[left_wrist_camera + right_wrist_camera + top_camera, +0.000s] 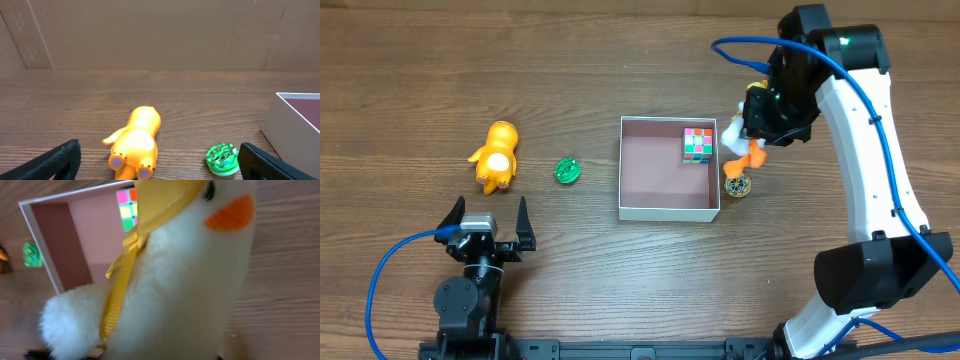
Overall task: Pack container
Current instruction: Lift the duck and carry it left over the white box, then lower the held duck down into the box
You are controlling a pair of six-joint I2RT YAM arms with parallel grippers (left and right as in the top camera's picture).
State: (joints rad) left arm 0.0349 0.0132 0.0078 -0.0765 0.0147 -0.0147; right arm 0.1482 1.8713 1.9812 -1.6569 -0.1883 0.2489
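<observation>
Container (650, 170), one, with one cube (698, 144) inside, one duck (175, 280) alongside

Container (650, 185) floor free except puzzle cube (698, 144) far right; plush duck (734, 138) crowds the right wall.

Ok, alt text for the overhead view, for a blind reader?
The right claw holds a white plush duck just outside the right wall of the container; a colour cube sits in its far right corner. Left of it lie a green toy and an orange toy, and the left claw is open.
</observation>
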